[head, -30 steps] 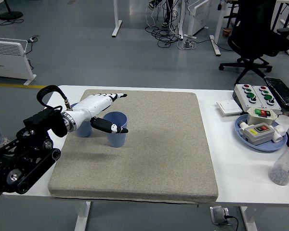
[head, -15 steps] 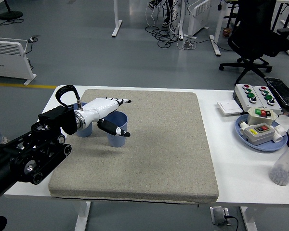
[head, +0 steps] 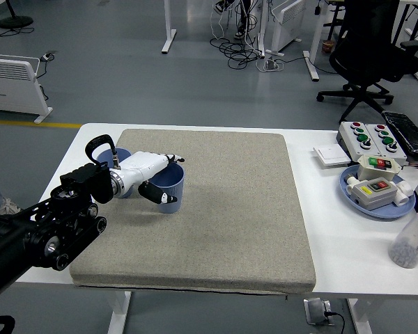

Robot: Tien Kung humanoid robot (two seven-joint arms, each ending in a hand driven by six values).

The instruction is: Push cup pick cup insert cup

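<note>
At the left of the frame, 2 ribbed blue plastic cups stand on a coarse grey felt mat (head: 223, 209) covering a white table (head: 348, 243). The left hand (head: 148, 174), white-shelled with black fingertips, reaches from the lower left, its fingers closed around the nearer cup (head: 168, 186), thumb on the front wall. The second cup (head: 121, 182) sits just behind the wrist. Bare mat stretches right toward a blue tray (head: 376, 207) of switch boxes.

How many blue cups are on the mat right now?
2. One blue cup stands on the mat's left part with the left hand closing around it; the second cup is behind that hand near the mat's left edge, mostly hidden.
</note>
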